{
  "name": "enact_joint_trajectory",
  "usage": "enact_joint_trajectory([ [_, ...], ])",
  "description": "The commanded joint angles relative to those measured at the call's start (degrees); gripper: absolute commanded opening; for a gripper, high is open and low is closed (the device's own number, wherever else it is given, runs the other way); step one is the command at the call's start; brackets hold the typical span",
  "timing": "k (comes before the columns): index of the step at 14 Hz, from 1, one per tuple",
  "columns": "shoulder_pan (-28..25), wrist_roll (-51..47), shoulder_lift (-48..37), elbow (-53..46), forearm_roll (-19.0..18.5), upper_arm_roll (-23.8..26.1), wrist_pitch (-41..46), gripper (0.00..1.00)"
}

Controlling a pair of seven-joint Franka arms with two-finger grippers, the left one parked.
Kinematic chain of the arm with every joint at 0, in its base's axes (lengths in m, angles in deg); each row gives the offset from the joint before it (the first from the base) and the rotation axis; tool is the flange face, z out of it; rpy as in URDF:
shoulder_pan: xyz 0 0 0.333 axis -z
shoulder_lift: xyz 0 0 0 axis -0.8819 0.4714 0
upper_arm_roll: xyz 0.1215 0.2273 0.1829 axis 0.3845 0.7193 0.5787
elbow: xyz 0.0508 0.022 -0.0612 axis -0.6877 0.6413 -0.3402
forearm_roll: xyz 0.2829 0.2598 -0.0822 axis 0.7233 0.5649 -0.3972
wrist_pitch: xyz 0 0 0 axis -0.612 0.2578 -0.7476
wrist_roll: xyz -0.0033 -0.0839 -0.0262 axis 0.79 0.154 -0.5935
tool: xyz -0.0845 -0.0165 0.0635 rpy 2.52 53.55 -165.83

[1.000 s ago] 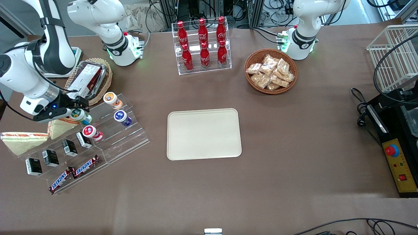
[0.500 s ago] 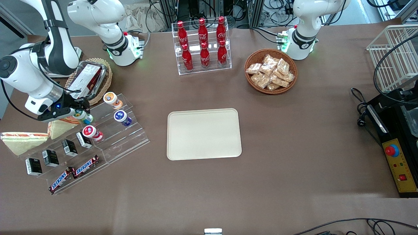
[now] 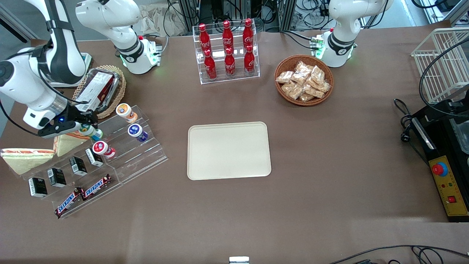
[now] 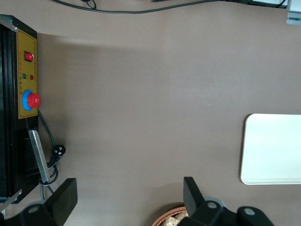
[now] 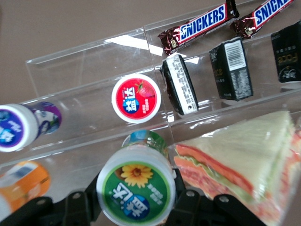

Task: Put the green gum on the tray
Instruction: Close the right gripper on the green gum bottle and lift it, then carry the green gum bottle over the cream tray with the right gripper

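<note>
Your gripper (image 3: 86, 126) sits over the clear stepped rack (image 3: 121, 146) near the table's working-arm edge, jaws pinching the green gum (image 5: 136, 187). The tray (image 3: 229, 150) lies mid-table, well apart.

Coca-Cola bottles (image 3: 228, 47): six
Gum bottles (image 3: 134, 131): four
Snickers bars (image 3: 82, 195): two
Black packets (image 3: 56, 177): four
Sandwiches (image 3: 22, 157): two
Cream trays (image 3: 229, 150): one
</note>
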Motion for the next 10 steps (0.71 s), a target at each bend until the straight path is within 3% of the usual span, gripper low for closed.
enact_joint_trajectory([
  [1,-0.31,-1.17,1.41,-13.08,0.67,0.29,14.83,0.03],
  [6,-0.66,-8.09,3.00,-29.80,1.02,4.31,32.17,0.04],
  [8,-0.75,-16.25,3.09,-32.02,1.37,9.05,34.21,0.04],
  [10,-0.75,-27.92,3.35,-33.25,4.61,15.11,34.21,0.04],
])
